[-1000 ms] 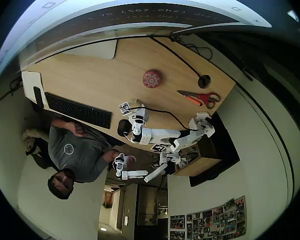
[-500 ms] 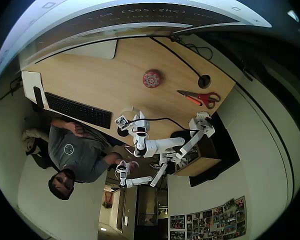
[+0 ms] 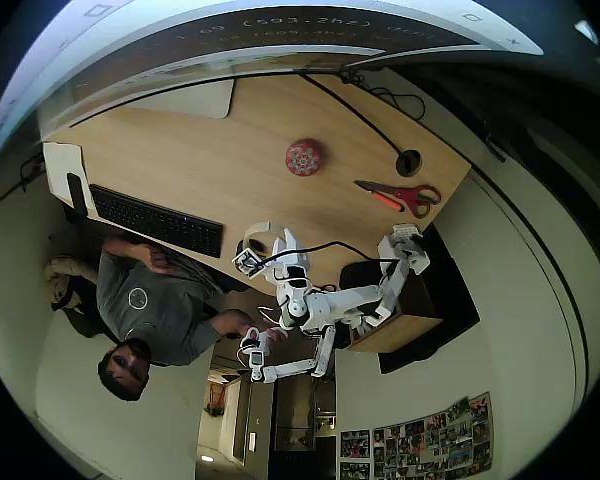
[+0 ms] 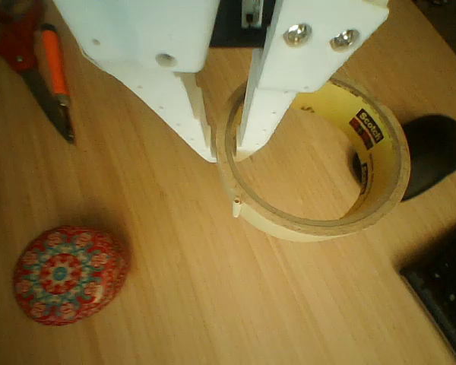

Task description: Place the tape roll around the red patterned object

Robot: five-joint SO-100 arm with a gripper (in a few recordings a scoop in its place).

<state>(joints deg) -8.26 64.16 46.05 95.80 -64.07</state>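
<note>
End effector grips the tape roll, with the red patterned object well apart.

In the wrist view the white end effector [image 4: 226, 144] is closed on the wall of the tape roll [image 4: 313, 217], one finger inside the ring and one outside. The red patterned object [image 4: 68, 274] lies on the wooden table [image 4: 213, 304] at lower left, red-handled scissors [image 4: 49, 76] at upper left, a black mouse [image 4: 433, 152] just behind the roll.

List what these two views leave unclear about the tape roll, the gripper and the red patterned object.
- Tape roll: in the wrist view the white fingers cover its near wall; whether it is lifted or touching the table cannot be told.
- Gripper: too small in the overhead view to read its jaws.
- Red patterned object: its pattern is blurred overhead.
- Scissors: cut off by the wrist view's top-left edge.
</note>
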